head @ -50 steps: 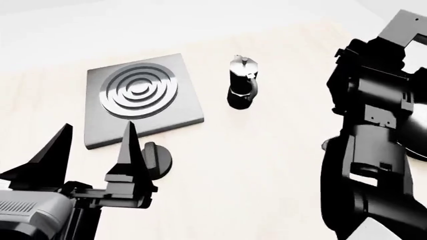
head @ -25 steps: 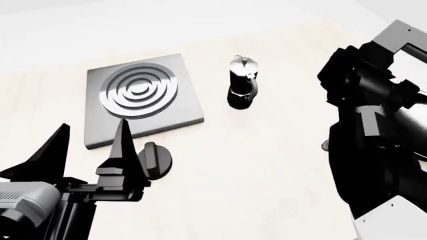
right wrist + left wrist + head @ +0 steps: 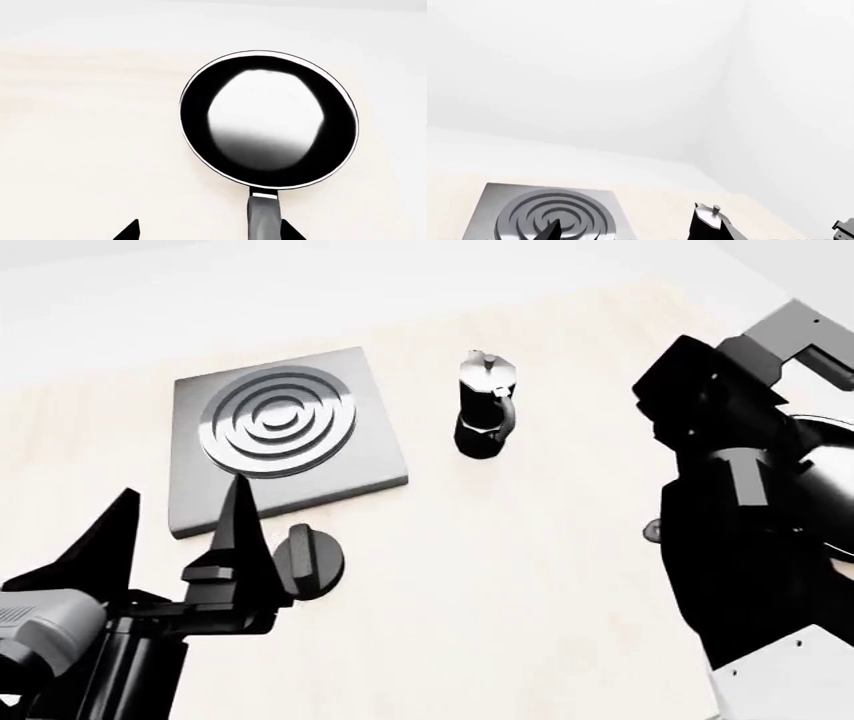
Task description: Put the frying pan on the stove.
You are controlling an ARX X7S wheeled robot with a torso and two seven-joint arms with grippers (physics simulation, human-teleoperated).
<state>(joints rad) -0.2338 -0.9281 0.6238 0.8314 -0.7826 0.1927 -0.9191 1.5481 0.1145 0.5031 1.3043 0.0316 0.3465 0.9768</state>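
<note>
The frying pan [image 3: 268, 119], glossy black with a shiny inside, lies flat on the pale table. Its grey handle [image 3: 263, 216] runs back between the fingers of my open right gripper [image 3: 210, 232], close to one fingertip [image 3: 291, 232] and apart from the other. In the head view only the pan's rim [image 3: 830, 452] shows at the far right, behind my right arm [image 3: 741, 530]. The stove [image 3: 280, 435], a grey slab with raised rings, sits at the left. My left gripper [image 3: 176, 540] hovers open and holding nothing near the stove's front edge.
A black-and-silver moka pot [image 3: 483, 405] stands between the stove and the right arm. A round black knob [image 3: 310, 562] lies beside the left gripper's inner finger. In the left wrist view the stove [image 3: 547, 215] and the moka pot [image 3: 710, 225] show before white walls.
My right arm has swung and shifted over the pan, and more of the pan's rim shows at the right edge. The left gripper has drifted slightly left and toward me.
</note>
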